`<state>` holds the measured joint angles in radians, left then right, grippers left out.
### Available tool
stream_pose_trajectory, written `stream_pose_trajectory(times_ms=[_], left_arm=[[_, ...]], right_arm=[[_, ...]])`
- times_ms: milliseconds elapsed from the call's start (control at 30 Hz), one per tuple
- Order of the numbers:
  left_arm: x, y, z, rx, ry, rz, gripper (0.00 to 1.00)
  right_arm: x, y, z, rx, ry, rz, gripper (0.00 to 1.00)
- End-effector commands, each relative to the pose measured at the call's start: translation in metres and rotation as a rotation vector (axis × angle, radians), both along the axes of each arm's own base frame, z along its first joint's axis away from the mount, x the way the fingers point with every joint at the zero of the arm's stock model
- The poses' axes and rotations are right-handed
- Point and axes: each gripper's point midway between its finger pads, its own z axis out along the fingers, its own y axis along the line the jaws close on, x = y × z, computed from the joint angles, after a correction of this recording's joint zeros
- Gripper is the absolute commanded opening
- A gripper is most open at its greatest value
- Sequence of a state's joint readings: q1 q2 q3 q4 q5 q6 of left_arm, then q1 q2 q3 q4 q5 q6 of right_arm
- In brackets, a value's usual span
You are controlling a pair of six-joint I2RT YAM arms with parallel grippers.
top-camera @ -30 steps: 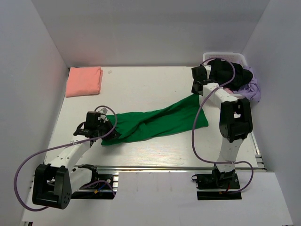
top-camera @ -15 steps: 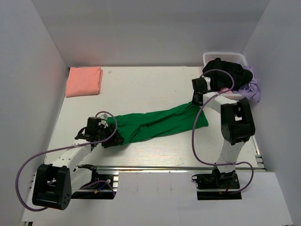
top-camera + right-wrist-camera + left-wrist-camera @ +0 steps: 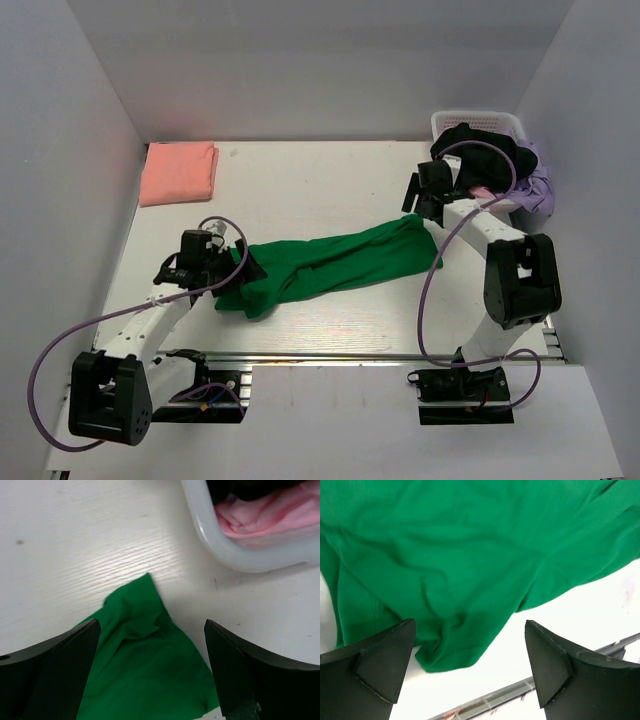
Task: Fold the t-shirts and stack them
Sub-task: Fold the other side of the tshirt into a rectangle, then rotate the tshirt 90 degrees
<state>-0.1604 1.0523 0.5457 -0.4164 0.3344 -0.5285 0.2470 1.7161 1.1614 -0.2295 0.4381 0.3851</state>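
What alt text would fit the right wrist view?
A corner of the green shirt lies on the white table between the open black fingers. A white basket holding pink cloth sits at upper right.

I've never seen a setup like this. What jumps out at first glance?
A bright green t-shirt lies bunched in a long strip across the middle of the white table, with the left gripper and right gripper open over its two ends. A neatly folded salmon-pink t-shirt sits in the far left corner, and a white basket heaped with dark and lilac clothes stands at the far right.
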Motion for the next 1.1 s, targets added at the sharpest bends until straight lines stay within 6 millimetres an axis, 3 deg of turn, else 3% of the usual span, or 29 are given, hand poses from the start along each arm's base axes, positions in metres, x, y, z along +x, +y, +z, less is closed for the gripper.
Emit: stream_pose_trajectory(times_ms=[0, 67, 100, 133, 267, 400, 500, 733, 767, 933, 967, 1033, 1067], left_arm=[[0.027, 0.000, 0.028, 0.014, -0.113, 0.003, 1.00], [0.040, -0.003, 0.034, 0.009, -0.142, 0.003, 1.00], [0.043, -0.001, 0.023, 0.025, -0.104, 0.012, 1.00], [0.052, 0.001, 0.026, 0.037, -0.107, 0.023, 0.96], [0.058, 0.026, 0.003, 0.191, 0.002, 0.094, 0.82], [0.058, 0.037, -0.007, 0.250, 0.025, 0.119, 0.69], [0.065, 0.033, -0.010, 0.235, 0.004, 0.114, 0.69], [0.069, 0.035, -0.043, 0.265, 0.071, 0.104, 0.63], [0.073, 0.042, -0.045, 0.273, 0.080, 0.127, 0.62], [0.096, 0.053, -0.056, 0.332, 0.119, 0.178, 0.59], [0.108, 0.053, -0.051, 0.337, 0.103, 0.186, 0.59], [0.117, 0.056, -0.071, 0.366, 0.151, 0.189, 0.59], [0.136, 0.058, -0.065, 0.386, 0.132, 0.208, 0.58]], right_arm=[[0.008, 0.029, 0.038, 0.099, -0.087, 0.138, 0.90], [0.004, 0.045, 0.036, 0.142, -0.075, 0.231, 0.90], [0.003, 0.062, 0.038, 0.189, -0.079, 0.297, 0.90], [0.001, 0.069, 0.035, 0.205, -0.071, 0.329, 0.90], [-0.013, 0.096, 0.023, 0.294, -0.029, 0.451, 0.90], [-0.026, 0.097, 0.006, 0.300, 0.018, 0.462, 0.90], [-0.035, 0.099, -0.005, 0.316, 0.045, 0.475, 0.90], [-0.044, 0.103, -0.040, 0.357, 0.101, 0.474, 0.90], [-0.045, 0.100, -0.054, 0.347, 0.131, 0.454, 0.90], [-0.056, 0.077, -0.079, 0.274, 0.211, 0.346, 0.90], [-0.065, 0.074, -0.082, 0.270, 0.231, 0.342, 0.90], [-0.082, 0.069, -0.092, 0.277, 0.272, 0.319, 0.90], [-0.095, 0.069, -0.093, 0.287, 0.283, 0.321, 0.90]])
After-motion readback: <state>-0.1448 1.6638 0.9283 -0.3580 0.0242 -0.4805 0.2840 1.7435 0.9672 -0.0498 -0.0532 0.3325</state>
